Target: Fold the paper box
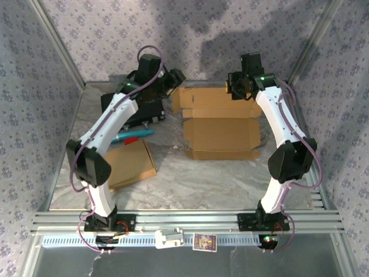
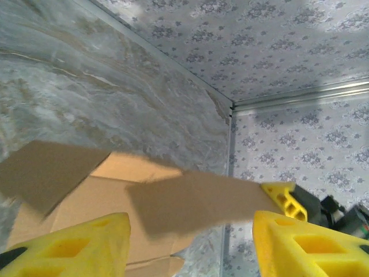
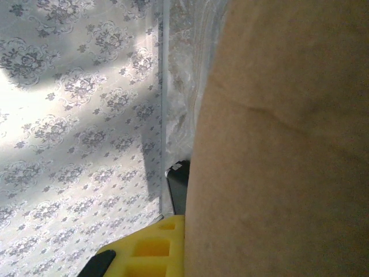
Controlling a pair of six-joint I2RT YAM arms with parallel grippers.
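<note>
The paper box (image 1: 222, 134) lies open, far panel raised, at the far centre of the tabletop (image 1: 196, 179), far edge running left to right.
The left tool (image 1: 174, 77), jaws apart, is beside its far left corner; the right tool (image 1: 237, 88), closed, appears to pinch the raised far edge near its middle; both equally near.

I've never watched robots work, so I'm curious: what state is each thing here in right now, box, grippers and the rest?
Paper box: lying open, partly folded, one flap raised.
Right gripper: shut on that flap.
Left gripper: open, close to the raised flap.
Second cardboard piece: lying flat.
Blue pen: lying on its side.
</note>
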